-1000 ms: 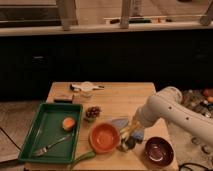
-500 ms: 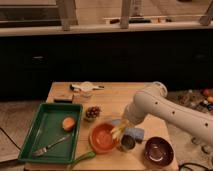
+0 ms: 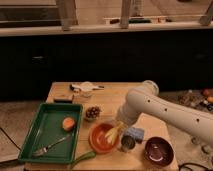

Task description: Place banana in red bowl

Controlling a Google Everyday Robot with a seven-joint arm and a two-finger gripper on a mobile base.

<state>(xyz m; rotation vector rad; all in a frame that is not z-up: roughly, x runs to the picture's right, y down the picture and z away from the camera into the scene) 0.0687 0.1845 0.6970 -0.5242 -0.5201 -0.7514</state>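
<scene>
While clamped in the end effector (image 3: 119,128), the banana (image 3: 112,135) slants down-left over the red bowl (image 3: 97,141).

A green tray (image 3: 44,119) at left holds an orange fruit (image 3: 68,124) and a fork (image 3: 52,145), while a metal cup (image 3: 128,144) and a maroon bowl (image 3: 158,150) sit right of the end effector (image 3: 115,131).

the red bowl (image 3: 99,142) is round, orange-red, sitting upright. the banana (image 3: 113,133) is small, pale yellow, tilted over the bowl's right side. my gripper (image 3: 119,126) is above the bowl's right rim, at the banana's top.
</scene>
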